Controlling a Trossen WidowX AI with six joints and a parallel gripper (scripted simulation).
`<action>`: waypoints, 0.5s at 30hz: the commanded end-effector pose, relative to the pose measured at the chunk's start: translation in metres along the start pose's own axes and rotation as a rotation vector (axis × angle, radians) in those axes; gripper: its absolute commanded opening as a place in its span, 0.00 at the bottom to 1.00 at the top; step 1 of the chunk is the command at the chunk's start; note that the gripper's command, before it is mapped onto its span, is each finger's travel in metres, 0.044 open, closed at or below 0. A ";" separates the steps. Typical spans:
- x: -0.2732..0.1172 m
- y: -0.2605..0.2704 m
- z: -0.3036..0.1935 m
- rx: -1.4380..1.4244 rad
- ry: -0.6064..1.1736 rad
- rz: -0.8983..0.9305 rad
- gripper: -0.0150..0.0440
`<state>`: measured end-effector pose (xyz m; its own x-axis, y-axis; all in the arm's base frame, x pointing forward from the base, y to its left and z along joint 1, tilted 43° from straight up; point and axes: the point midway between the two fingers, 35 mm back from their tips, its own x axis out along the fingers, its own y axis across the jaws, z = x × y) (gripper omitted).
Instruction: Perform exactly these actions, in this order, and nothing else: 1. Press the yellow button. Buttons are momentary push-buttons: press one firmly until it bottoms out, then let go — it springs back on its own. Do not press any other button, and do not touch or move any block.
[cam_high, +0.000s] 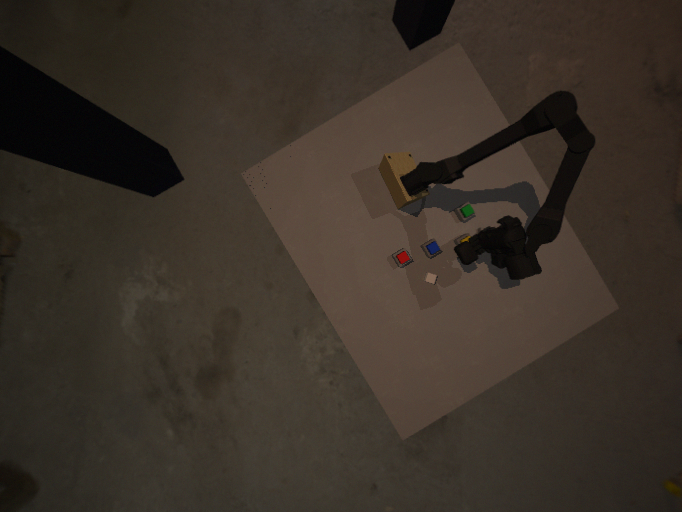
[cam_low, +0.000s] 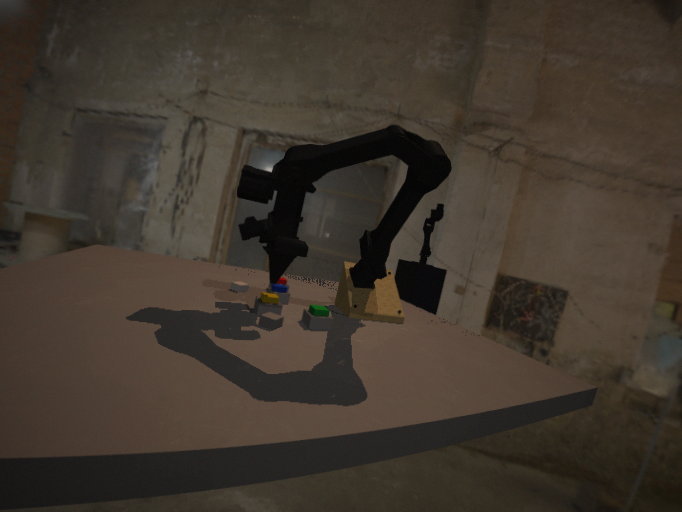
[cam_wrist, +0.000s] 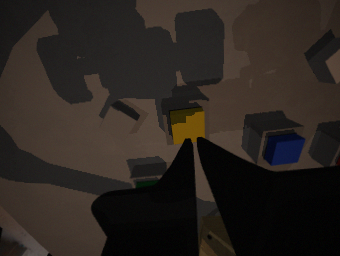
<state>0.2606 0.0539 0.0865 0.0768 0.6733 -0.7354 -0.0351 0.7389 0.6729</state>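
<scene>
1. Broad brown table (cam_high: 385, 358), bearing everything below.
2. Black arm (cam_low: 396, 165), rising from the tan base block (cam_low: 374, 303), bending at a high elbow, then dropping steeply with the wrist pointed downward over the button cluster.
3. Gripper (cam_wrist: 192, 142), fingers drawn nearly together with only a thin slit between, holding nothing; tips hanging at the near edge of the yellow button (cam_wrist: 187, 125) in the wrist view. Contact with the cap impossible to judge.
4. Yellow button (cam_low: 269, 297) on its grey housing, between the blue button (cam_low: 279, 287) and the green button (cam_low: 318, 310); from above (cam_high: 464, 239) mostly covered by the gripper, only a sliver visible.
5. Red button (cam_high: 402, 256), farthest from the gripper along the row, beyond blue (cam_high: 432, 248); in the exterior view mostly hidden behind the blue one.
6. Small white block (cam_high: 430, 278), apart from the buttons, untouched.
7. Green button in the wrist view largely hidden behind the dark fingers.
</scene>
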 end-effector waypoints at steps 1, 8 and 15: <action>0.001 0.001 0.000 0.001 -0.003 0.003 0.29; 0.012 0.000 0.001 0.001 -0.003 0.003 0.29; 0.024 0.001 0.001 0.001 -0.003 0.004 0.29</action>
<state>0.2636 0.0653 0.0745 0.0826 0.6722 -0.7357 -0.0377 0.7398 0.6717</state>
